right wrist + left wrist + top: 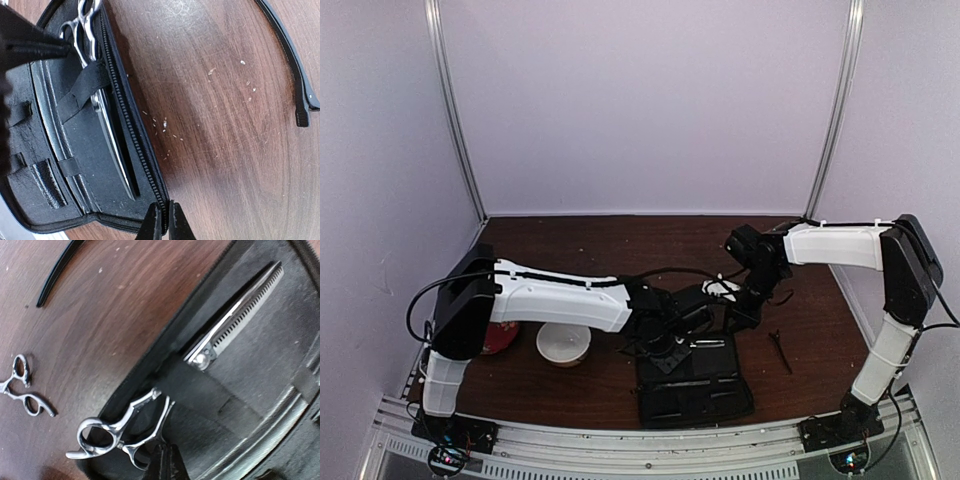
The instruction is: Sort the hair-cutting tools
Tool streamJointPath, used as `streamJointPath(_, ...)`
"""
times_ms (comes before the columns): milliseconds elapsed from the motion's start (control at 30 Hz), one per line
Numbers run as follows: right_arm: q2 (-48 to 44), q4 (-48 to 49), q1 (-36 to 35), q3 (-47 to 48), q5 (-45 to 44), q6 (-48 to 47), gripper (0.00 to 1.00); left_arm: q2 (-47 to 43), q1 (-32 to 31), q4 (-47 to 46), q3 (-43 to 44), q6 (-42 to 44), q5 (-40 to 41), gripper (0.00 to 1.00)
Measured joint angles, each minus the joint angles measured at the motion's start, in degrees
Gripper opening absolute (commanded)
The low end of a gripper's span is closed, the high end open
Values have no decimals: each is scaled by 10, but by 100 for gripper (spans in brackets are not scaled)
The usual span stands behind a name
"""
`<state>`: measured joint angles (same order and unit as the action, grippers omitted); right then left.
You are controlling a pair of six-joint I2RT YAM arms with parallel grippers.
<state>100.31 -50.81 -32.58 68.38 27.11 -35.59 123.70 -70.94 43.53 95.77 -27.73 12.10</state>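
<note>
left gripper [165, 462], jaws closed, beside shiny toothed scissors [235, 320] in black pouch [270, 370]; right gripper [162, 222], jaws closed, by bumpy zip [129, 117]; thin stick [295, 75] well apart

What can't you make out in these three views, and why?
Top view: pouch contents, tiny, partly under the left arm; red thing, mostly behind that arm.
Left wrist view: small scissors, blades cut off by the left edge.
Right wrist view: black stick, cut by the top edge.
</note>
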Motion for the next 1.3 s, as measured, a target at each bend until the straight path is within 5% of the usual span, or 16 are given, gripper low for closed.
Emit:
streamJointPath(300, 0, 0, 9, 0, 15, 1, 0, 1, 1, -7, 7, -8, -28, 0)
streamJointPath(667, 0, 1, 14, 0, 18, 5, 0, -16, 6, -8, -8, -15, -35, 42)
streamJointPath(800, 0, 0, 15, 0, 20, 8, 0, -80, 8, -7, -45, -10, -26, 50)
streamJointPath(933, 0, 0, 16, 1, 22, 9, 0, -162, 19, -24, -94, -11, -34, 48)
streamJointPath(1300, 1, 0, 17, 1, 26, 11, 0, -174, 38, -87, -192, -23, -131, 12)
